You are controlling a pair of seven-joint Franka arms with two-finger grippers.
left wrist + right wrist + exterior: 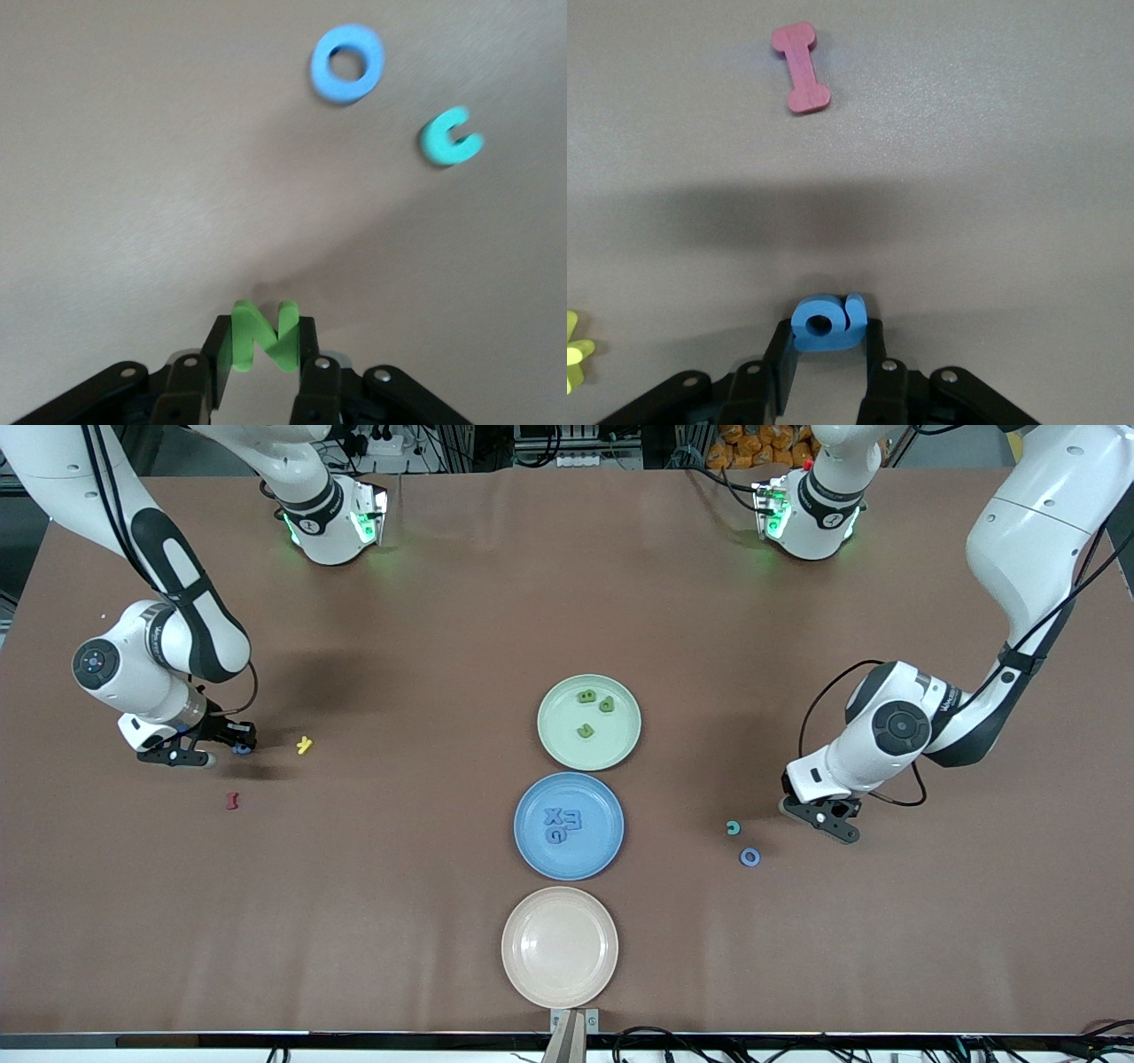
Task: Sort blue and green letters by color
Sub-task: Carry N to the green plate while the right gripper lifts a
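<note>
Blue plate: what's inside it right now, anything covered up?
The blue plate holds three blue letters, X, E and G, clustered near its middle. They lie side by side, none stacked, so nothing looks hidden beneath them. The rest of the plate is bare.

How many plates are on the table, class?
3, in a row mid-table: the green plate farthest from the front camera, the blue plate next, the beige plate nearest. None looks hidden.

Bare table (399, 850) lies open between the plates (569, 825) and each arm's scattered letters (304, 745).
</note>
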